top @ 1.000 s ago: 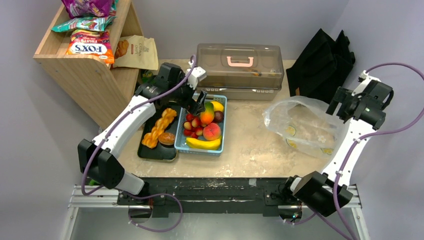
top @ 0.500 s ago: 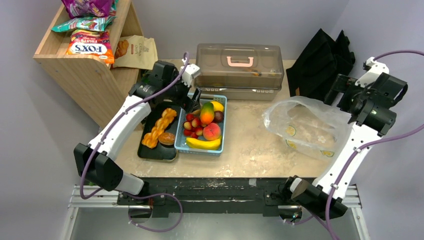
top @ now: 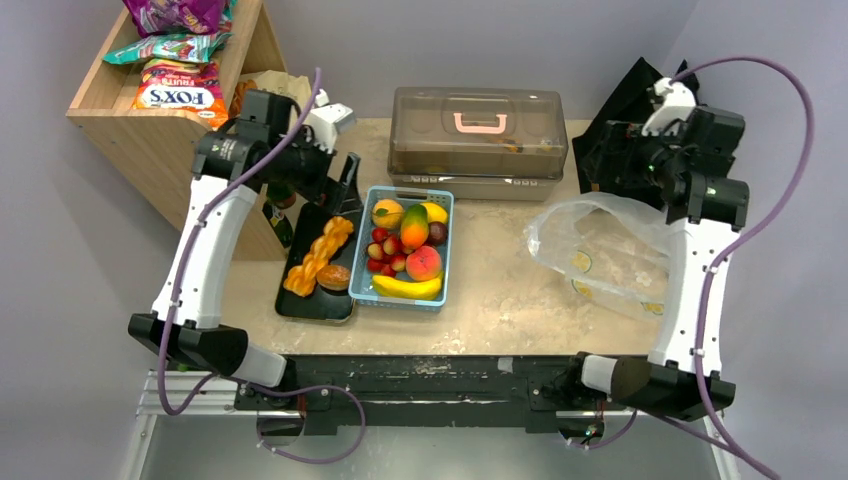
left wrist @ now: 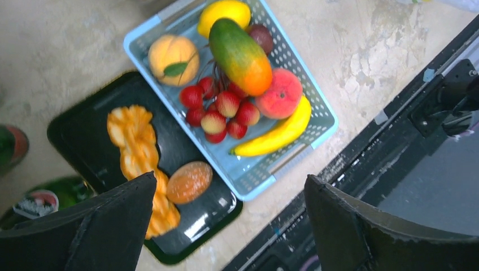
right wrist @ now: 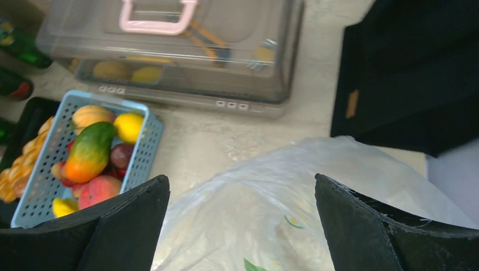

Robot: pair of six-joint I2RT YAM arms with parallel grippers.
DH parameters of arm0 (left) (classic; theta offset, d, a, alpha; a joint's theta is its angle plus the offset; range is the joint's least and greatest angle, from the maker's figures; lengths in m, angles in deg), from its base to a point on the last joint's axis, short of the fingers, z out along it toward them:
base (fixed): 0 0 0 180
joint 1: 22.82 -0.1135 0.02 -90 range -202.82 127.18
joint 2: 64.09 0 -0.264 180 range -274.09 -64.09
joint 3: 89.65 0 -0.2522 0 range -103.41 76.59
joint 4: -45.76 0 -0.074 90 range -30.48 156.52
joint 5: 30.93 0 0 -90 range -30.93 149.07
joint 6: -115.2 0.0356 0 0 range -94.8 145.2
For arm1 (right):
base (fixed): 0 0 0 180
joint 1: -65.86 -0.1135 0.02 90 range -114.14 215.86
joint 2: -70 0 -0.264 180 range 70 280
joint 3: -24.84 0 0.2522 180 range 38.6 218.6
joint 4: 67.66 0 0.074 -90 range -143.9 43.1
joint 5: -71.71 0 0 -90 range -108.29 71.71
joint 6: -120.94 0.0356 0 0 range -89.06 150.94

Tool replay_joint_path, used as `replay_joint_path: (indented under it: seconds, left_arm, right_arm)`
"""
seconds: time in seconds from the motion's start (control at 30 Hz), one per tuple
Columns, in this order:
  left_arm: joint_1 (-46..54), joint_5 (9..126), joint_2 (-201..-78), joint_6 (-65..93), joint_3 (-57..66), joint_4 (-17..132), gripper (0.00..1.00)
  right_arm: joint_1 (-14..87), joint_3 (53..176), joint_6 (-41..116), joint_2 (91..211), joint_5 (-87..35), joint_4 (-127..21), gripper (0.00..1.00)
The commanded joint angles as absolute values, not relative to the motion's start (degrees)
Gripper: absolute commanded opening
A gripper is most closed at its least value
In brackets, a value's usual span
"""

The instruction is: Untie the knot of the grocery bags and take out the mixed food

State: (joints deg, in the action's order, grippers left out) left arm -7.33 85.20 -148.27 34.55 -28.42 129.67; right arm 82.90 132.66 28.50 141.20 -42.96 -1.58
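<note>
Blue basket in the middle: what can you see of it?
The basket is a light-blue rectangular plastic crate with perforated walls, sitting flat on the table beside a black tray. It holds a mango, banana, peach, lemon, orange and small red fruits. One long side lies against the tray; its back short side is right up at the storage box.

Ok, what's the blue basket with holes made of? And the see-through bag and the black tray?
The light blue perforated basket looks like hard moulded plastic: even rows of holes, smooth rim. The clear crinkly bag looks like thin plastic film: see-through, wrinkled, shiny. The black rectangular tray is glossy, with bright reflections; probably plastic, maybe coated metal.
</note>
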Motion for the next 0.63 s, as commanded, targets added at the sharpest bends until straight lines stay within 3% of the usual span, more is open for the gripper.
replay_joint_path:
  seconds: [0.0,0.2,0.6]
  left_arm:
    - [-11.47,89.69,-145.95,34.75,-31.16,140.48,1.00]
    - [-13.64,86.23,-139.36,35.64,-25.35,142.67,1.00]
    - [-16.21,83.39,-133.70,31.62,-20.70,139.64,1.00]
  right_arm:
    - [76.25,132.45,29.54,138.87,-45.49,-6.07,0.99]
    - [68.87,123.23,26.67,131.47,-45.09,-2.81,0.99]
    - [67.97,116.78,21.91,123.55,-43.94,3.16,0.99]
